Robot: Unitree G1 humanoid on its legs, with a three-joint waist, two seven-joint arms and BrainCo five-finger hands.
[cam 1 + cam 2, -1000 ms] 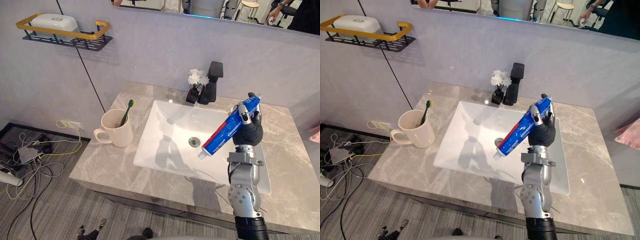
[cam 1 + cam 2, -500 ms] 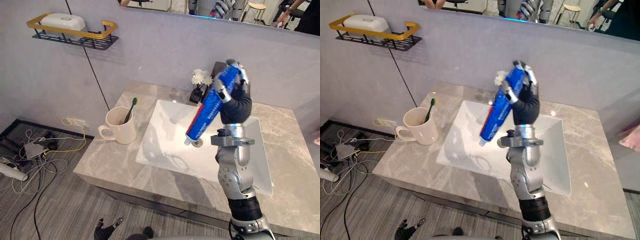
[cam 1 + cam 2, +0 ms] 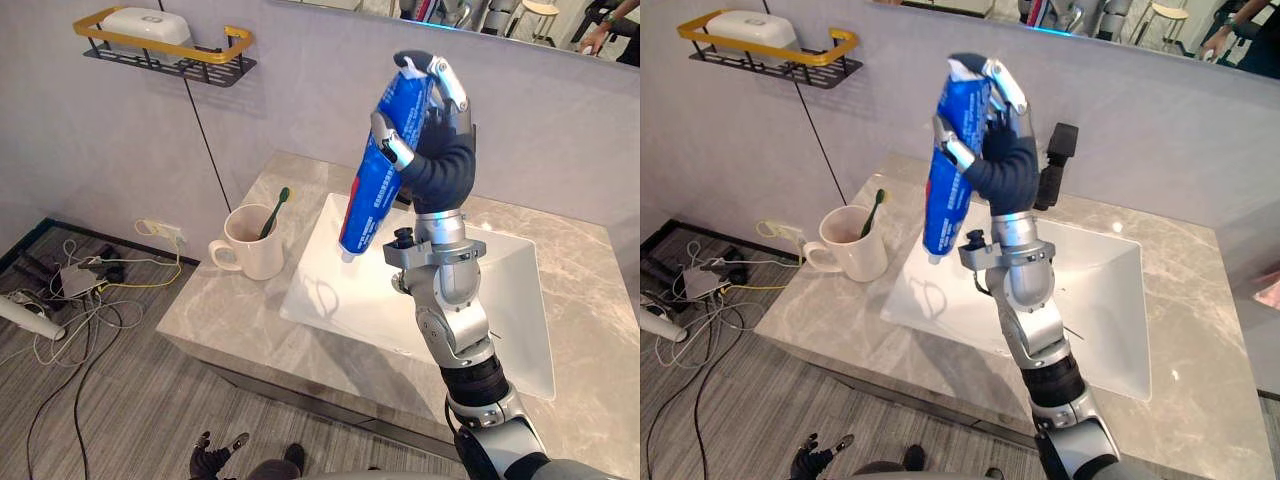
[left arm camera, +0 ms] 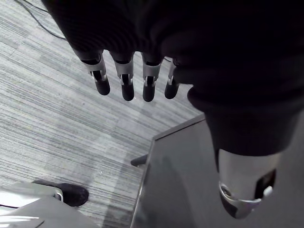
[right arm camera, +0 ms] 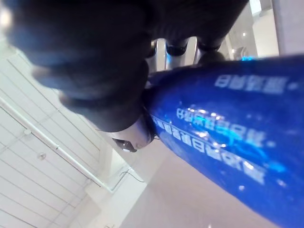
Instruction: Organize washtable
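The blue toothpaste tube (image 3: 385, 165) points cap-down, raised above the white sink (image 3: 330, 300) — clasped in the right robot hand (image 3: 442, 165), fingers curled round it. The left robot hand (image 4: 126, 83) shows straight fingers.

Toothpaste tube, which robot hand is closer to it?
Right. The right hand grips the toothpaste tube above the sink; the left hand hangs low over the floor, apart from it.
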